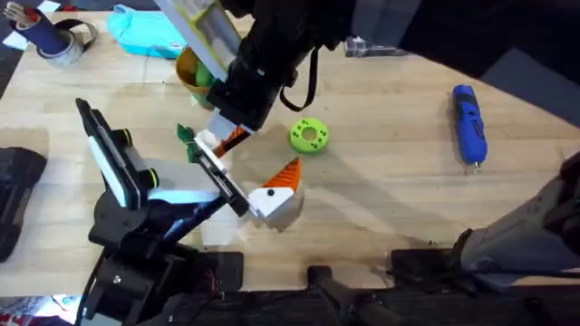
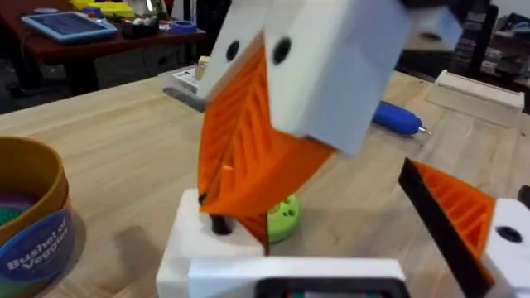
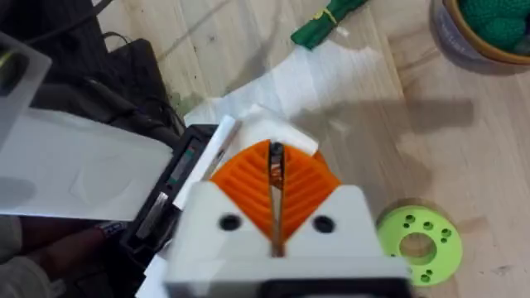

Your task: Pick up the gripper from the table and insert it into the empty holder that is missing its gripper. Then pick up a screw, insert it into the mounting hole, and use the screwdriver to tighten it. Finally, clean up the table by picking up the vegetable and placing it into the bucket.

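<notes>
My right gripper (image 1: 223, 138) reaches across from the top and is shut on a small dark screw over the white block of the gripper (image 2: 248, 149). That gripper's white block (image 3: 267, 132) sits down at the empty end of the holder (image 2: 281, 271) on my left arm. My left gripper (image 1: 241, 174) stands open, its one mounted finger (image 2: 460, 211) at the other end of the rail. The blue screwdriver (image 1: 468, 122) lies at the far right. A green vegetable (image 3: 327, 21) lies beside the holder. The yellow-orange bucket (image 1: 192, 74) stands behind, partly hidden by my right arm.
A green disc with holes (image 1: 309, 136) lies just right of the grippers. A grey tape roll (image 1: 71, 45) and a teal object (image 1: 145, 34) sit at the back left. A black object (image 1: 14, 195) lies at the left edge.
</notes>
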Robot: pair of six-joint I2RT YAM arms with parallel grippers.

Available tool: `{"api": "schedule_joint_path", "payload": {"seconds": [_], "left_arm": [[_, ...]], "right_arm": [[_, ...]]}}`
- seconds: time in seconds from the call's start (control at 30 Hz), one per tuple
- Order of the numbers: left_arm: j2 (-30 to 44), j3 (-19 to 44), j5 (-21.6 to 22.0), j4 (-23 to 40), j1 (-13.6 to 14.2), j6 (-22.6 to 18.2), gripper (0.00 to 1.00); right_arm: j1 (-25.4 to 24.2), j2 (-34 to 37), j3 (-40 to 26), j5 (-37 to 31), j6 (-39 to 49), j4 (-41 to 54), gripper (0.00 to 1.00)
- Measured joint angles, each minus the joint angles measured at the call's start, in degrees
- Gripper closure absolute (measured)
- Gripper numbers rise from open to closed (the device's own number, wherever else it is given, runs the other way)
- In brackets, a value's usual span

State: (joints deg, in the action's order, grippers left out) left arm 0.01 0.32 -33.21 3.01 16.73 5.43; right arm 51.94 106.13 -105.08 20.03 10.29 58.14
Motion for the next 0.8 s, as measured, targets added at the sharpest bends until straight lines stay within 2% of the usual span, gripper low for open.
{"api": "schedule_joint_path", "payload": {"seconds": [0.03,0.1,0.13,0.23,0.47,0.53,0.8], "left_arm": [[0.00,0.00,0.01,0.01,0.00,0.01,0.009],[0.03,0.00,0.09,0.02,0.00,0.26,0.009],[0.04,0.00,0.14,0.02,0.00,0.38,0.009],[0.02,0.00,0.13,-0.02,0.00,0.45,0.009],[0.02,0.00,0.02,-0.02,0.00,0.35,0.009],[0.02,0.00,0.02,-0.02,0.00,0.35,0.009],[0.02,0.00,0.02,-0.02,0.00,0.35,0.009]], "right_arm": [[0.00,0.00,0.00,0.01,-0.04,0.04,0.895],[-0.01,0.00,0.00,0.05,0.04,0.04,0.616],[-0.09,0.00,-0.02,0.08,0.12,0.01,0.553],[-0.48,-0.01,-0.04,0.22,0.27,0.04,0.461],[-4.56,-1.43,-0.04,0.19,-0.17,0.13,0.056],[-6.16,-2.59,-0.04,0.20,-0.01,0.12,0.010],[-11.95,-4.66,-0.04,0.19,-1.71,0.18,0.005]]}}
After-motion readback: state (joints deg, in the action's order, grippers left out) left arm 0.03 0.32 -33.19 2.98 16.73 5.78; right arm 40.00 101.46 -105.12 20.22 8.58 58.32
